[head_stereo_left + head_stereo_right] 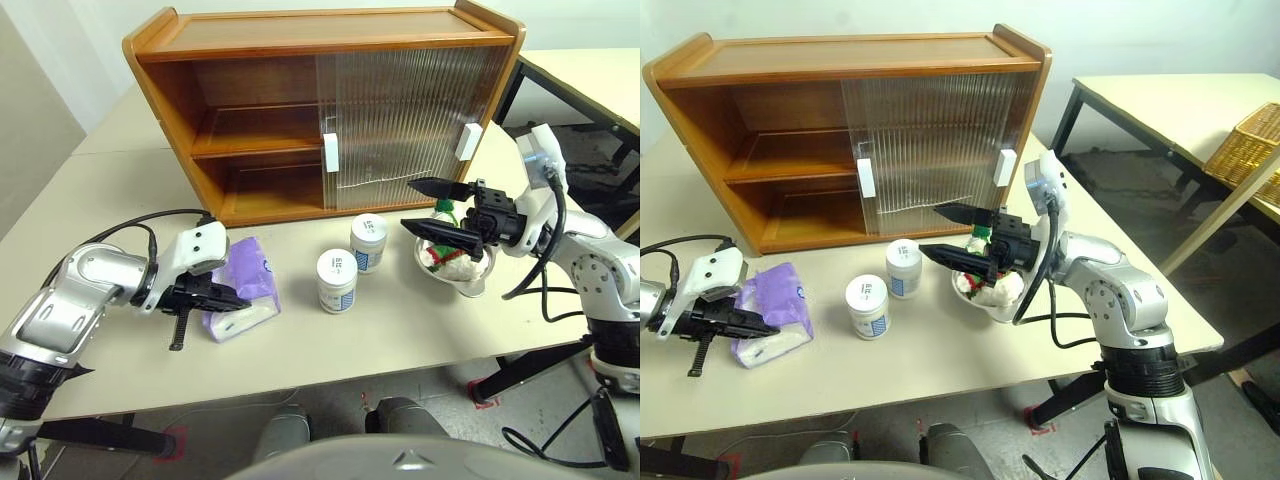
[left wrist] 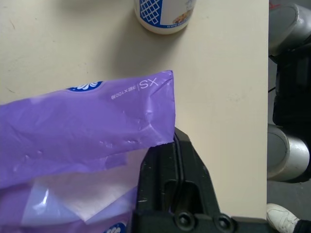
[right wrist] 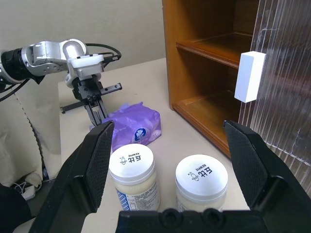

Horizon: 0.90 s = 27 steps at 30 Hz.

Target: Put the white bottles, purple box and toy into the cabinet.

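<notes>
Left end effector (image 1: 215, 297) clamped together on near edge of purple box (image 1: 243, 285), pinching wrapper. Box lay on table (image 1: 120, 180) at left, long axis running toward cabinet (image 1: 320, 110), whose open left half stood beyond it. Right end effector (image 1: 440, 208) spread wide, level, above toy (image 1: 445, 255). White bottles (image 1: 352, 262) stood between the arms.

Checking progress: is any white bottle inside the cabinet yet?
No, both white bottles stand on the table before the cabinet.
</notes>
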{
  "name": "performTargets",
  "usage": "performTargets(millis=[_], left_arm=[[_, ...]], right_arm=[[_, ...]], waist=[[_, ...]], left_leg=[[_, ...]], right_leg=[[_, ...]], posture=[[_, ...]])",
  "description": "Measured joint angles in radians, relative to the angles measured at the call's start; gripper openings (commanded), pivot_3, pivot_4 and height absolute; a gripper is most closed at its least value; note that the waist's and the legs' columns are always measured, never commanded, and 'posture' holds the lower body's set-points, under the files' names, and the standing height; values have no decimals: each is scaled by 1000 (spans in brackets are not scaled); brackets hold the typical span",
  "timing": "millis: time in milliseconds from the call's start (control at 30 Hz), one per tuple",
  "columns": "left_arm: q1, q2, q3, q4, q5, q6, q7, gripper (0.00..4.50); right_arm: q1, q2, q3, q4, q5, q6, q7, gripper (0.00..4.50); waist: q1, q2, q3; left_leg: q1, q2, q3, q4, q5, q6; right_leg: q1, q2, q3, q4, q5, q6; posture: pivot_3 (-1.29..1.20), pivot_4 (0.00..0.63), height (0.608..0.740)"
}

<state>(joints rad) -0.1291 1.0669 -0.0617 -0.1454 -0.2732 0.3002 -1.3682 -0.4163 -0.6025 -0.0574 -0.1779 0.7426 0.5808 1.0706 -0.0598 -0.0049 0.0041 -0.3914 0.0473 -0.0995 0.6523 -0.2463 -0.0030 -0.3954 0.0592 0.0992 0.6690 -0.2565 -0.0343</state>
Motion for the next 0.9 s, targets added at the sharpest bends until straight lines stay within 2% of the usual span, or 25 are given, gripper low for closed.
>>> performTargets(millis=[267, 600, 900], left_arm=[[-89, 19, 0, 4, -17, 4, -70, 54], [-356, 44, -3, 57, -47, -13, -218, 54], [-606, 98, -145, 184, -83, -109, -237, 54]], right_arm=[[0, 2, 0, 15, -7, -9, 1, 4500], [-2, 20, 2, 30, -16, -21, 2, 4500], [-11, 33, 8, 34, -28, -22, 8, 4500]], waist=[[0, 0, 0], [1, 0, 0], [1, 0, 0]], left_leg=[[0, 0, -1, 0, 0, 0], [-1, 0, -2, 0, 0, 0], [-3, 2, -5, 3, 1, 1]], right_leg=[[0, 0, 1, 0, 0, -1], [0, 0, 1, -1, 1, 1], [0, 0, 1, -2, 3, 4]], posture=[[-106, 0, 740], [-98, 0, 740], [-97, 0, 740]])
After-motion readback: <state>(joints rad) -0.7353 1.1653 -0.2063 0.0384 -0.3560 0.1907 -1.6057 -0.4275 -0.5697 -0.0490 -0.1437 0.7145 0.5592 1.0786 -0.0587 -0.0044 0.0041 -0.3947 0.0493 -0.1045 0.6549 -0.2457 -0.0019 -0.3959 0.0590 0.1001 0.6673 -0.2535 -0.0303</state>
